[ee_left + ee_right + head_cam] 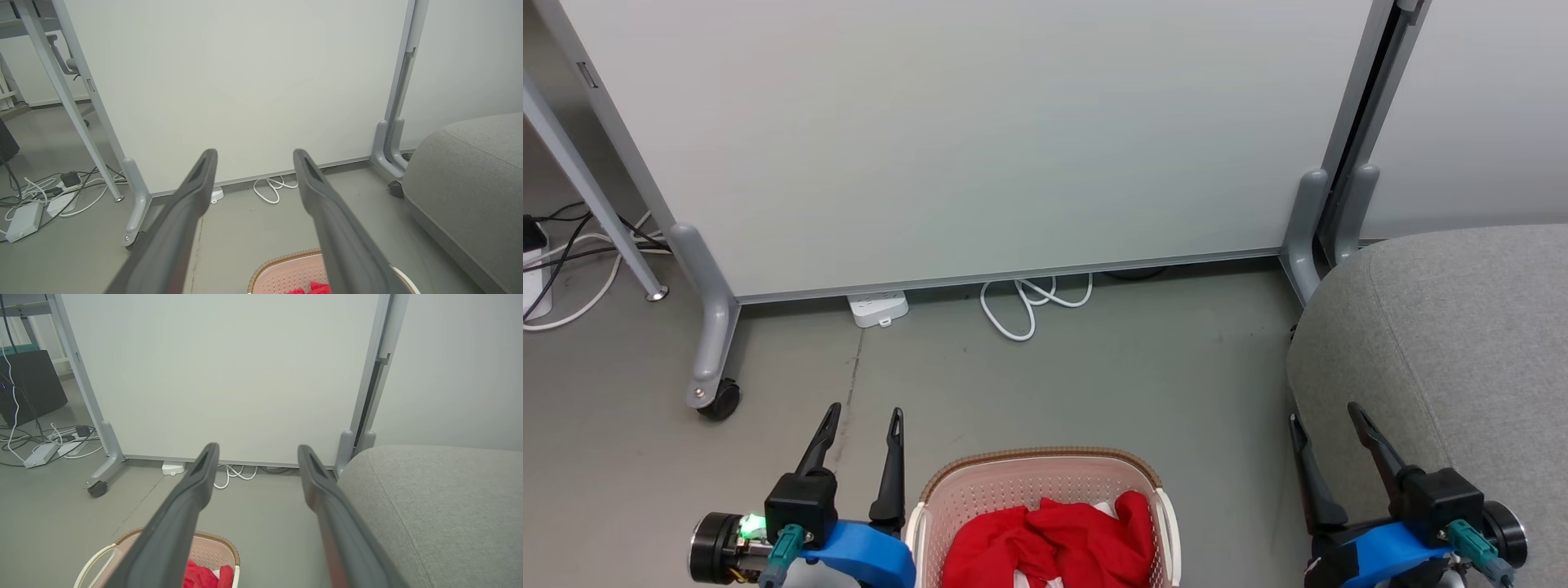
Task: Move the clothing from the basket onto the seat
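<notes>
We see the clothing [1054,543], bright red and crumpled with a little white showing, heaped in the basket [1045,452] on the floor [1094,376]. The left gripper [866,410] hovers just left of the basket, fingers spread and empty. The right gripper [1321,412], likewise released, hangs at the grey seat's [1445,343] edge. Beyond stand a pale wheeled partition [980,139], a looped white cable [1029,306] and a power strip [878,309].

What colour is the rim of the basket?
Brown, woven-looking rim; it shows best in the head view.
</notes>
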